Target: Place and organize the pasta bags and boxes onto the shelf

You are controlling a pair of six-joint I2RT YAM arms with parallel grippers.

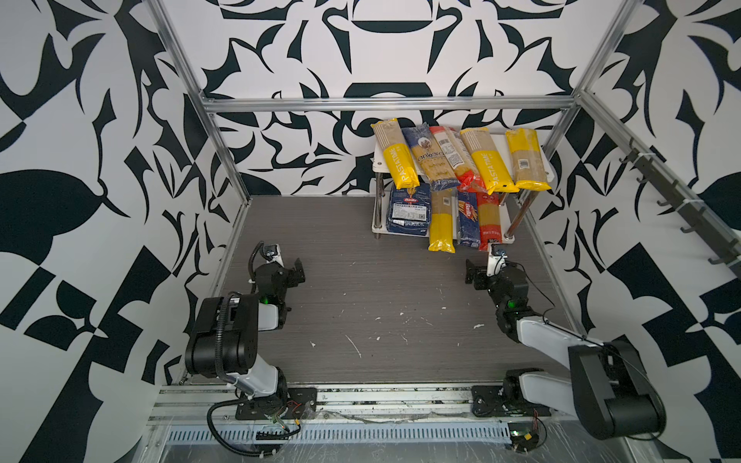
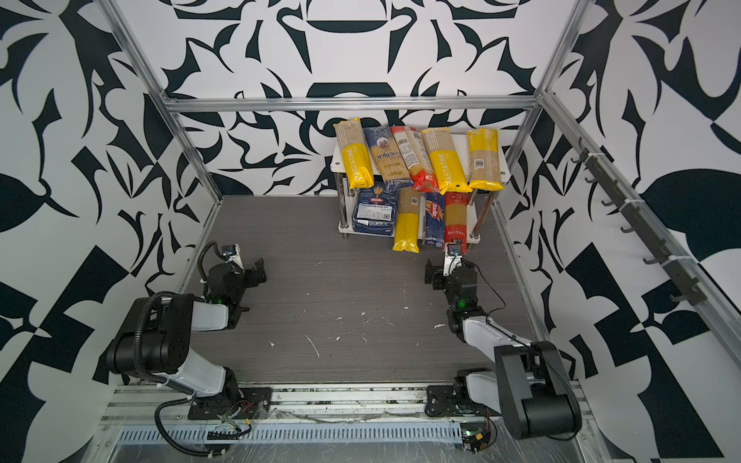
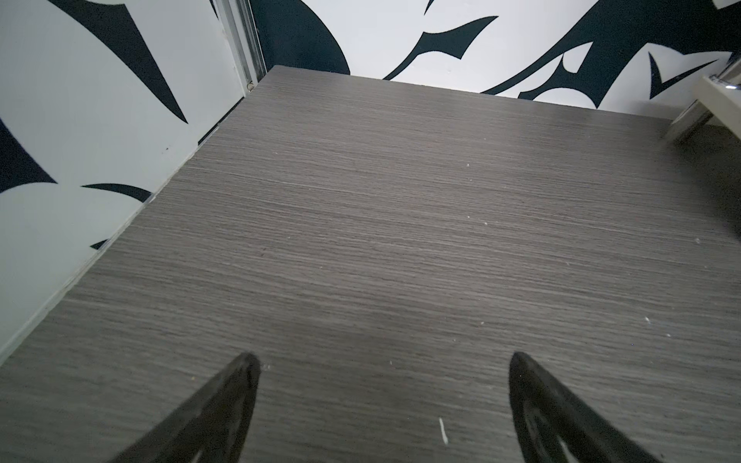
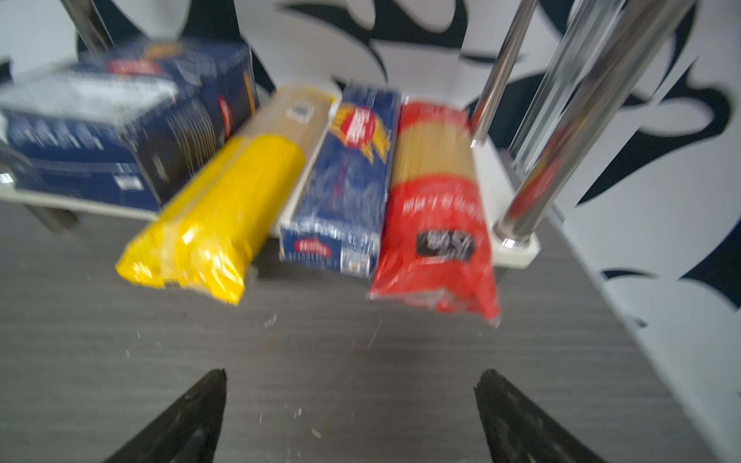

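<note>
Nearest, left gripper (image 3: 385, 360): jaws spread wide, empty, over bare tabletop (image 1: 361, 304) near its left edge, well apart from the shelf (image 1: 377, 164).
Right gripper (image 4: 353, 377): jaws wide, empty, just before the shelf's lower front right corner.
Lower board (image 4: 517, 252): wide box (image 1: 409, 212), yellow bag (image 4: 224, 208), narrow box (image 4: 353, 180), red bag (image 4: 437, 208) side by side.
Top board (image 1: 500, 144): five bags (image 1: 449, 158) abreast, seen in both top views only.
Right wrist view: lower row close, blurred.
</note>
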